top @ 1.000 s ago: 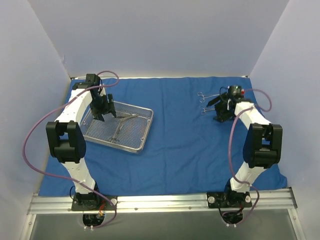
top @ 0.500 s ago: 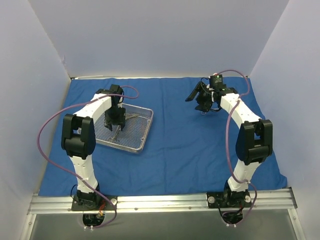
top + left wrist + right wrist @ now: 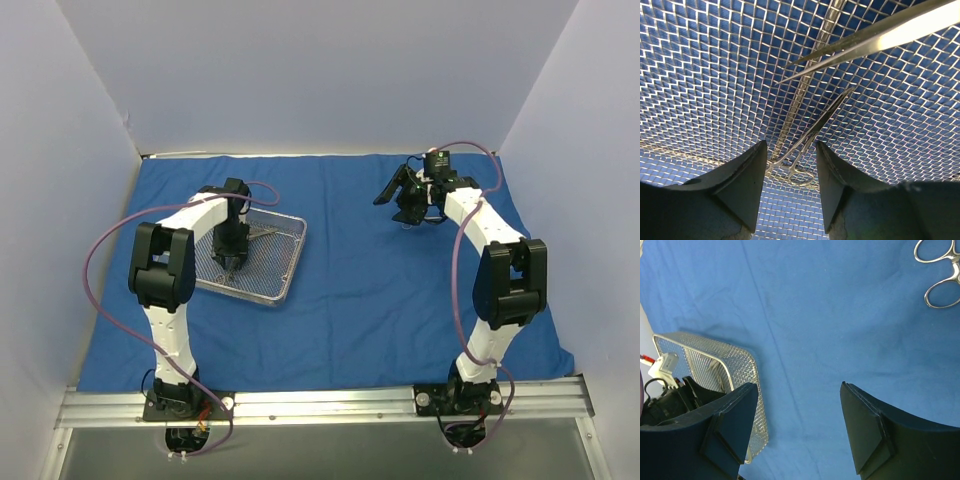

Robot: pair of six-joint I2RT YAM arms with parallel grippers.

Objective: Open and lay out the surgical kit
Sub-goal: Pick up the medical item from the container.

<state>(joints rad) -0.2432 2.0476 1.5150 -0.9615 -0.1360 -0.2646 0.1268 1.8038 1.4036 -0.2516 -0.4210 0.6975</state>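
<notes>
Left side of the overhead shot first: the royal-blue cloth wrap (image 3: 380, 290) lies spread flat across the table, and the wire-mesh tray (image 3: 272, 272) sits on it left of centre, slightly skewed. The left gripper (image 3: 790, 147) is down inside that tray, nose almost on the mesh. From its wrist camera, the two dark fingers (image 3: 740, 185) stand partly apart at the bottom of the frame. They straddle the ring handles of a slim steel clamp (image 3: 815, 130) that lies flat on the tray floor, its tip pointing up and to the right. Whether the pads actually touch the rings, I cannot tell. A second instrument, a long pair of tapering steel blades (image 3: 875, 40), crosses the upper right corner of that view. Over to the upper right of the overhead shot, the right gripper (image 3: 799, 385) hangs above bare cloth, jaws spread wide with only blue fabric between them. Its camera catches the ring handles of another instrument (image 3: 952, 271) lying on the cloth at top right, and the tray at lower left.
</notes>
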